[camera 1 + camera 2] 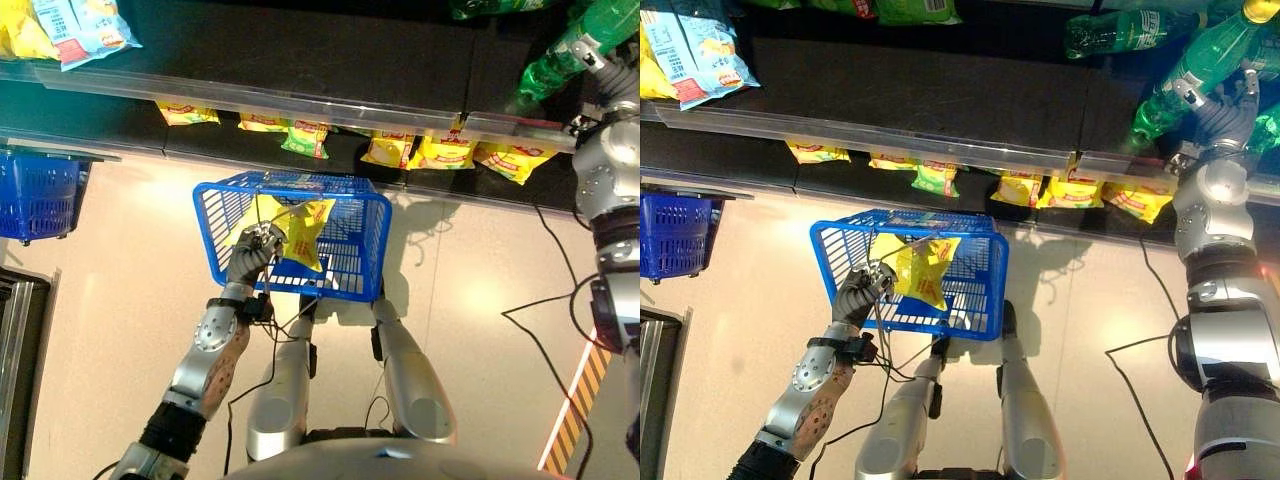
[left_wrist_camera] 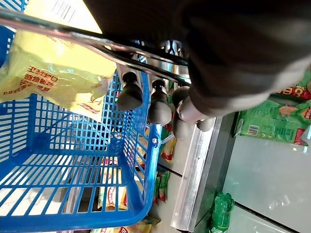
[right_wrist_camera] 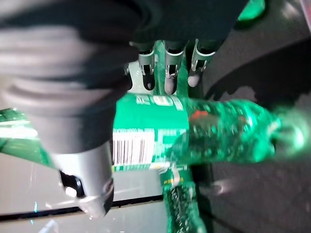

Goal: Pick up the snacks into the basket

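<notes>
My left hand is shut on the wire handle of a blue plastic basket, which hangs in front of me above the floor. A yellow snack bag lies inside it, right beside the hand. On the low shelf beyond the basket are more snacks: yellow bags and a green bag. My right hand is raised to the upper shelf at the far right. Its fingers and thumb are spread open over a green plastic bottle lying there.
A second blue basket stands on the floor at the left by the shelf. A pale blue snack bag lies on the upper shelf at the left. More green bottles lie near my right hand. A striped floor marking runs at the lower right.
</notes>
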